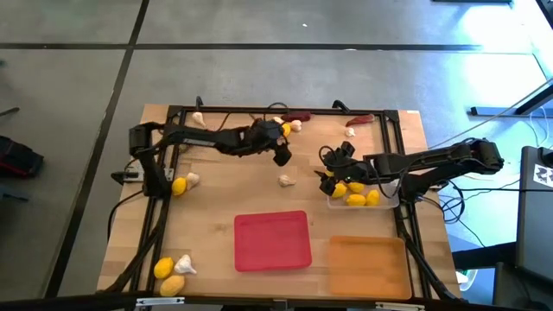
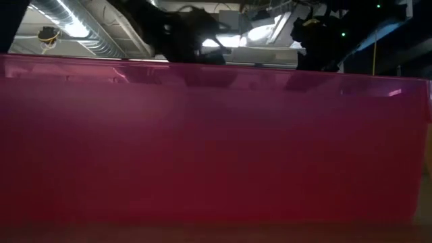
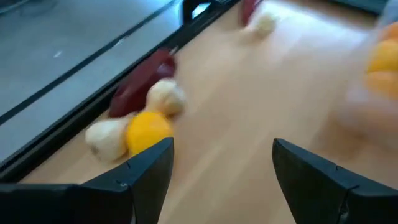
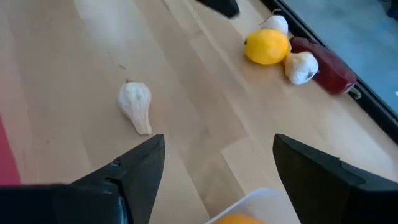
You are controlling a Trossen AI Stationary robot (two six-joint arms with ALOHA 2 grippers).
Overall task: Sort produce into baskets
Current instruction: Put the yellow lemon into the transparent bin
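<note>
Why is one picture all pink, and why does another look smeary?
Low view: the red tray's wall sits right against the camera, filling it. Left wrist view: everything is blurred, the lemon and garlic smeared. Right wrist view: sharp.

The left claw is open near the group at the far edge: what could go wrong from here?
1. The lemon, two garlic bulbs and the chili pepper lie tightly together, so the left claw may catch or push a neighbour.
2. They lie beside the table's frame rail; a finger could strike it.
</note>
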